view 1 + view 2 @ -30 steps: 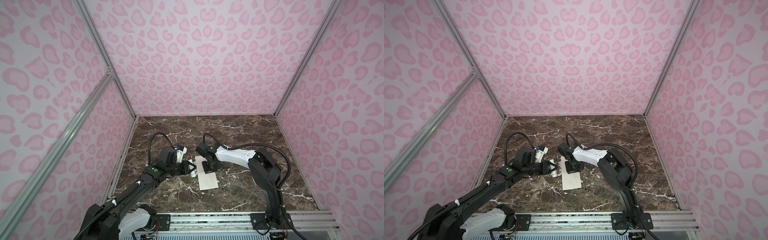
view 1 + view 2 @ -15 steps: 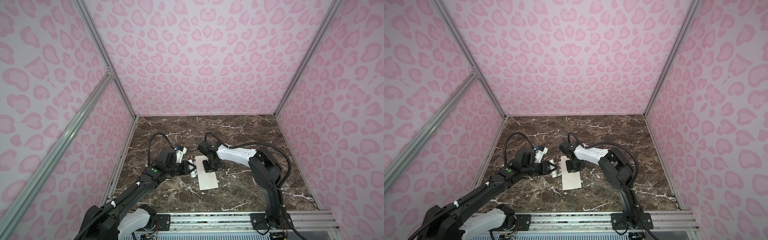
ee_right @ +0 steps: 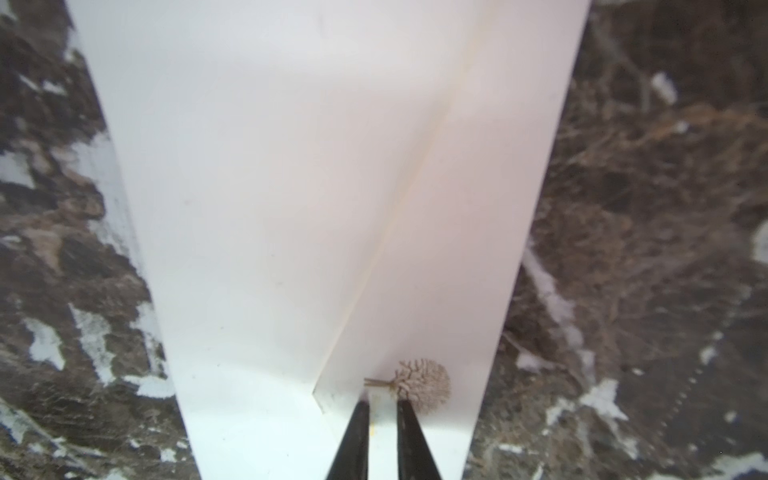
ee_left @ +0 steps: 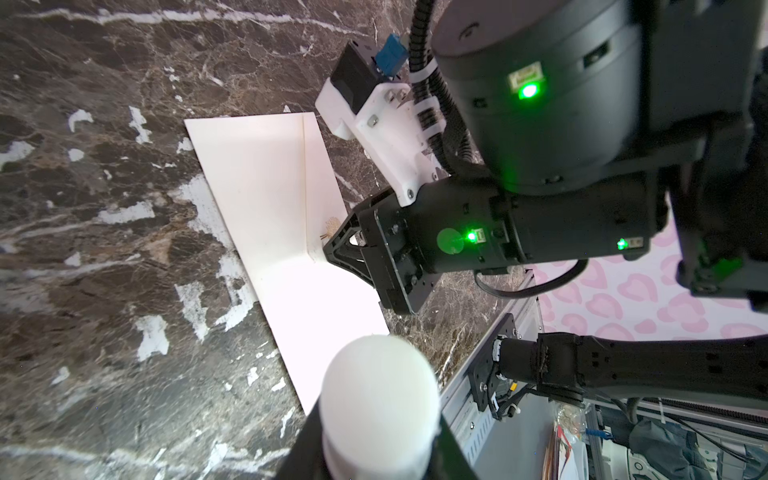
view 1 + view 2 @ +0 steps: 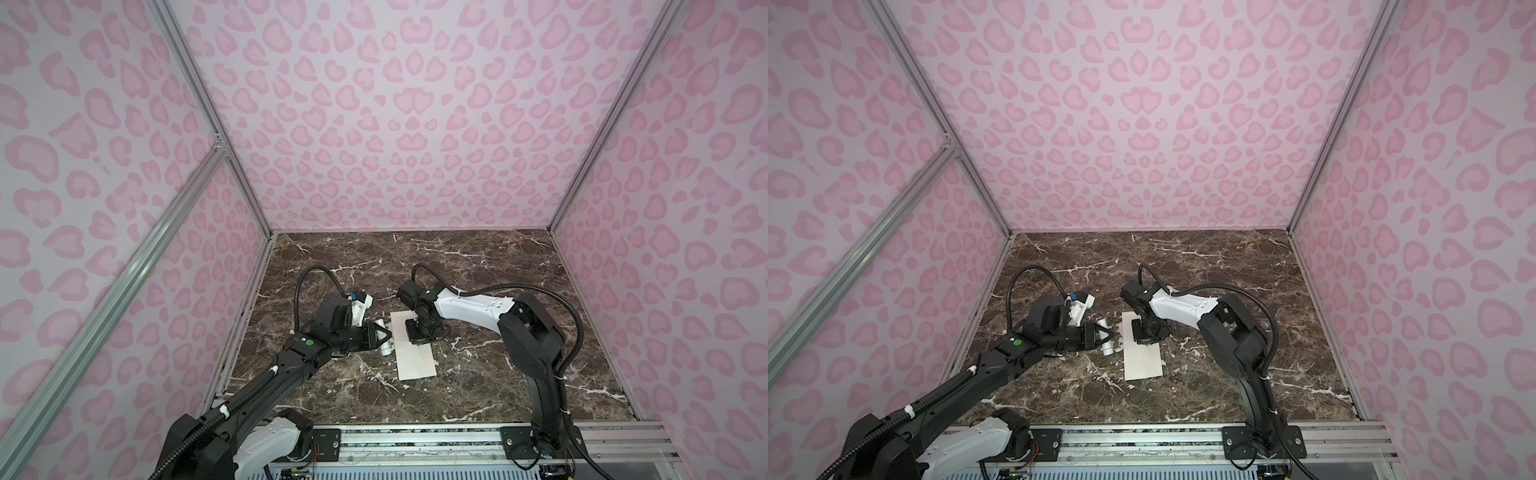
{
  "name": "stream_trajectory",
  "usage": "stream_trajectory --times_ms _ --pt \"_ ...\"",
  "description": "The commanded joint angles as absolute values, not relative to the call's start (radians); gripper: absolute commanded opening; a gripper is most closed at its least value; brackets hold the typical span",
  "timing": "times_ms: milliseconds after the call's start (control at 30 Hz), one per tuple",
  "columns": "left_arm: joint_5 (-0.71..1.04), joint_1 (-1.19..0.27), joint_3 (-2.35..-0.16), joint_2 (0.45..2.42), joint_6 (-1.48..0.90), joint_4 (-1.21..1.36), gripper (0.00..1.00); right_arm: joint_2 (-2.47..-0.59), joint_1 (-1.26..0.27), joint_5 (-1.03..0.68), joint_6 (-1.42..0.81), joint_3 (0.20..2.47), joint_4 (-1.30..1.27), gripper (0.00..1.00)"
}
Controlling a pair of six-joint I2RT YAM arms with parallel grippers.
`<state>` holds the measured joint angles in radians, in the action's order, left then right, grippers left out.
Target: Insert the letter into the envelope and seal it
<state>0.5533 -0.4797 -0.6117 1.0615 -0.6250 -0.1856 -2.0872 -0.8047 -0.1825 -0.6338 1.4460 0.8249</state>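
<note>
Sealing step: envelope (image 5: 413, 353) flat on worktop (image 5: 478, 270), flap (image 3: 457, 249) down, letter unseen, presumably inside; right pincer (image 3: 381, 409), tips slightly apart, rests by dried flower on flap; left pincer (image 5: 384, 334) clamps white stick (image 4: 380, 399); next, press along flap.

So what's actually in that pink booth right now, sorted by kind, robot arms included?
Cream envelope: 1
White stick: 1
Dried flower: 1
Robot arms: 2
Total: 5
</note>
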Motion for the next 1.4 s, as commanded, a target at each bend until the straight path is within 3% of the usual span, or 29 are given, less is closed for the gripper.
stream_trajectory --times_ms 0,367,567,800,900,1100,1367 --pt "0.549 -0.479 -0.609 1.054 -0.61 -0.188 0.05 -2.168 -0.813 -0.18 -0.634 1.396 0.753 0.21" --pt "0.548 -0.479 -0.616 1.043 -0.608 -0.196 0.05 -2.18 -0.818 -0.172 -0.632 1.408 0.761 0.26" --pt "0.55 -0.479 -0.617 1.046 -0.606 -0.196 0.05 -2.175 -0.81 -0.17 -0.632 1.404 0.76 0.07" --pt "0.551 -0.479 -0.612 1.045 -0.607 -0.192 0.05 -2.185 -0.807 -0.186 -0.631 1.42 0.759 0.01" --pt "0.552 -0.479 -0.614 1.045 -0.606 -0.193 0.05 -2.19 -0.805 -0.192 -0.64 1.428 0.759 0.03" --pt "0.553 -0.479 -0.613 1.046 -0.606 -0.192 0.05 -2.204 -0.804 -0.197 -0.654 1.451 0.771 0.17" --pt "0.555 -0.479 -0.611 1.042 -0.606 -0.191 0.05 -2.218 -0.805 -0.201 -0.659 1.464 0.774 0.22"
